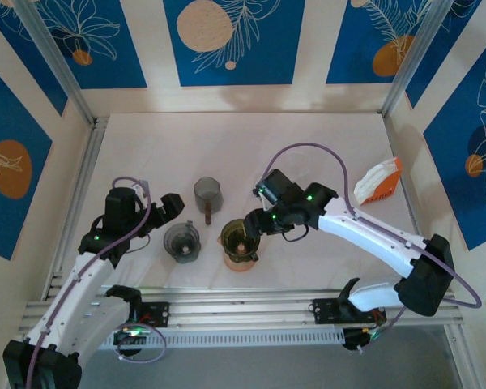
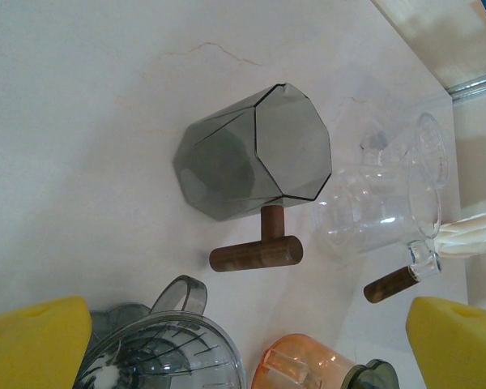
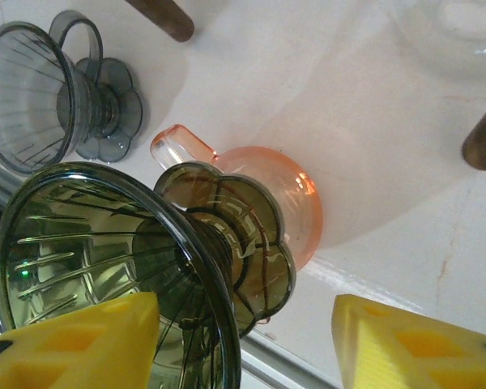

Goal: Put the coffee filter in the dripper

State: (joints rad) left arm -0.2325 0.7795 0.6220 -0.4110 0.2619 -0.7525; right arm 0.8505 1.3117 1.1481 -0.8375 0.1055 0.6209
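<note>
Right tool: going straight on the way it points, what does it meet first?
Probably the green dripper sitting on the orange cup, just ahead of the right tool; depth unclear.

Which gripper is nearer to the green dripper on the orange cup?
Right. The right gripper hovers just over the green dripper on the orange cup, at its rim. The left gripper is off to the left, near the grey dripper.

Dripper [image 1: 240,237] is seen on orange carafe [image 1: 241,261], right gripper [image 1: 252,227] positioned just over it. Filters [image 1: 376,180] are stacked far right.
</note>
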